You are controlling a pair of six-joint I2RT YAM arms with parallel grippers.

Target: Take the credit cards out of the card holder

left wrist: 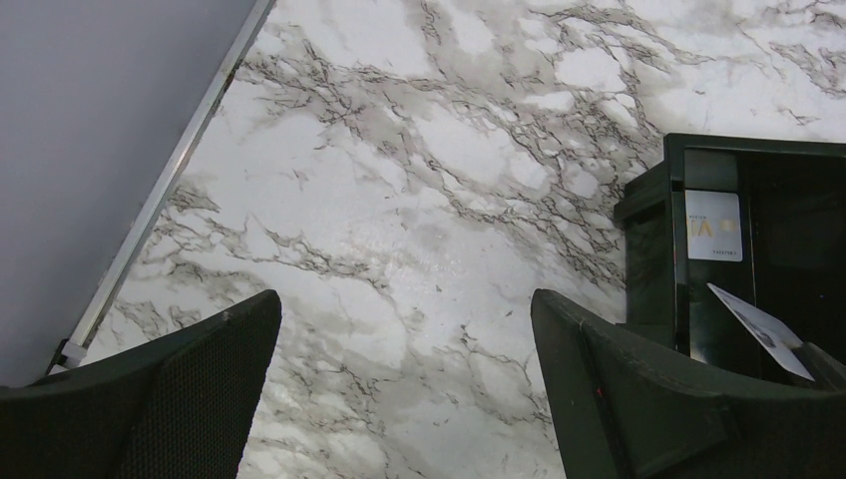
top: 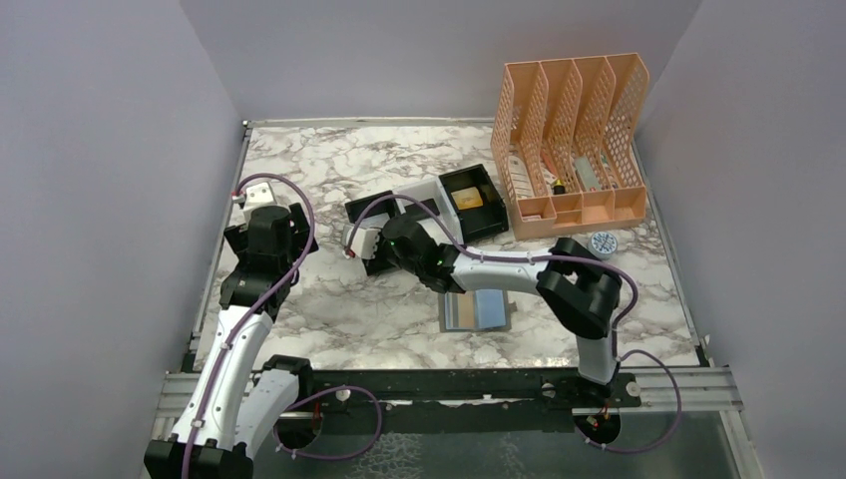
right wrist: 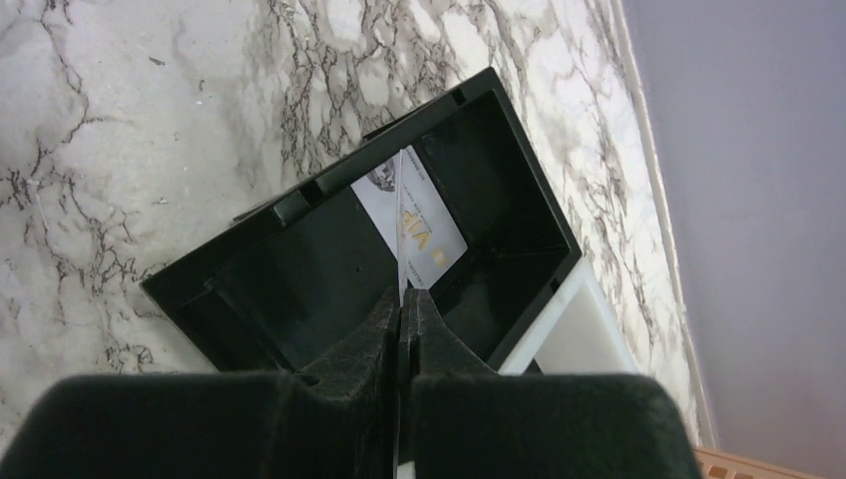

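My right gripper is clenched on a white card, pinched by its edge and tilted over the black end compartment of the tray. A second card already lies flat in there, so I judge I'm holding mine low to let it drop in with that 1. The card holder lies open on the table beside my right arm, a gold card sits in the tray's other black compartment, and my left gripper hangs wide open and empty near the tray, out of the way.

1 high view looks down; 2 close wrist views share the tray.
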